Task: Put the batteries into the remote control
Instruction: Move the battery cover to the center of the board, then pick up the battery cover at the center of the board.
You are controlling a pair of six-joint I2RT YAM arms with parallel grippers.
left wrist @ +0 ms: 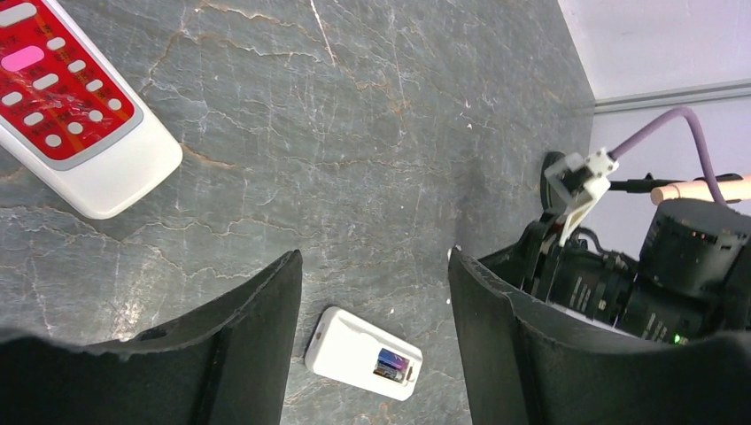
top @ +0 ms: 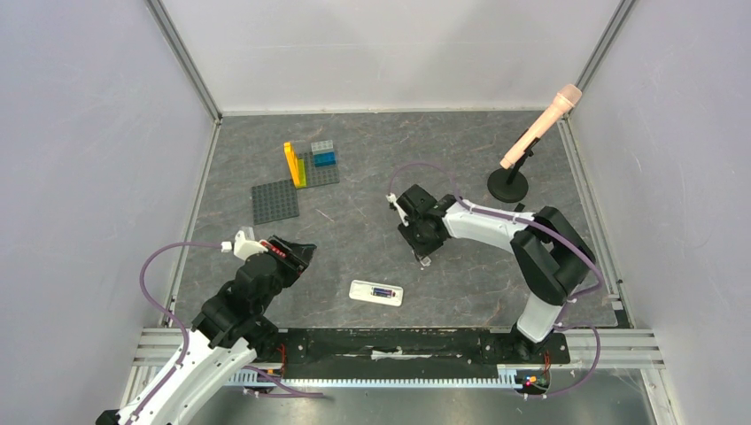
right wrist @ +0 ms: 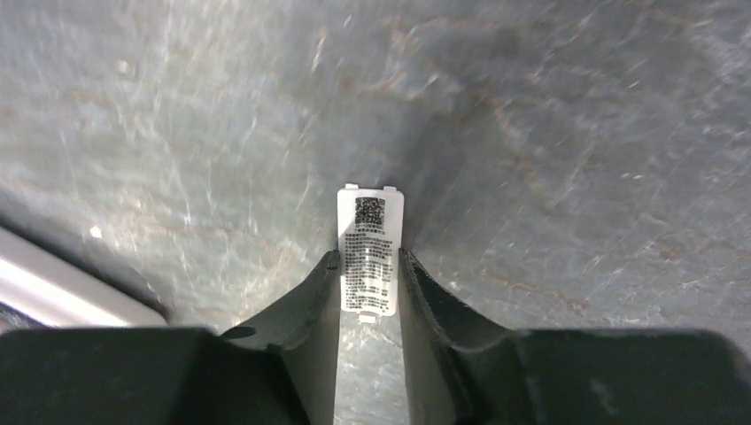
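A small white remote (top: 376,293) lies back-up near the table's front middle, its compartment uncovered with two purple-blue batteries (top: 383,292) in it. In the left wrist view the remote (left wrist: 350,347) and those batteries (left wrist: 392,364) lie below and between my fingers. My left gripper (top: 305,254) (left wrist: 376,257) is open and empty, up and left of the remote. My right gripper (top: 423,252) (right wrist: 370,257) is shut on the white labelled battery cover (right wrist: 369,251), low over the table.
A red-faced white remote (left wrist: 66,97) lies by my left gripper, and a red strip of it shows in the top view (top: 278,251). Grey baseplates with coloured bricks (top: 297,181) sit at the back. A microphone on a black stand (top: 509,181) is back right.
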